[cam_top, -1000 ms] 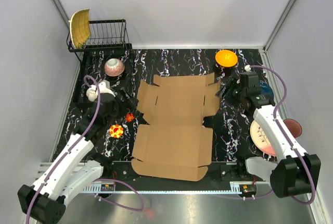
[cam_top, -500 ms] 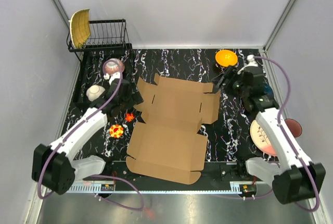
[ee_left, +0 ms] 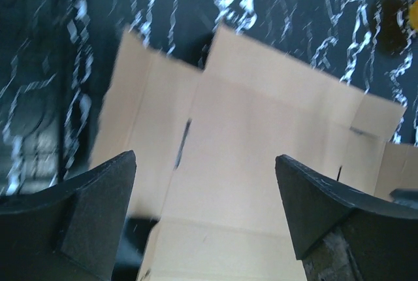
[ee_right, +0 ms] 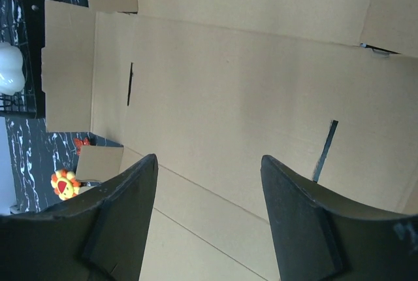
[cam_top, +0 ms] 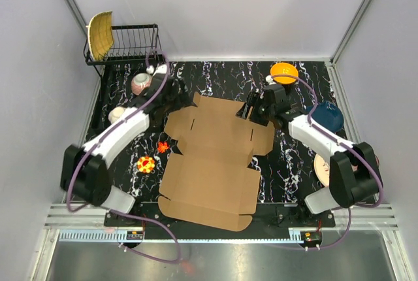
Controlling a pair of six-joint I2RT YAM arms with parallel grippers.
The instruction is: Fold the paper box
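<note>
Since it lies flat and unfolded, paper box [cam_top: 215, 157]: mid-table [cam_top: 290, 163], near flap at the near edge.
handling: I'd judge light, stiff, bends only at creases, slides easily.
hold: flap edges, not panels.
my left gripper [cam_top: 177, 93]: wide apart, empty, over far-left flap.
my right gripper [cam_top: 251, 108]: apart, empty, over far-right flap.

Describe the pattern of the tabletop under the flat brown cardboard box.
The tabletop is black with white marble-like streaks, clearest in the top external view.
</note>
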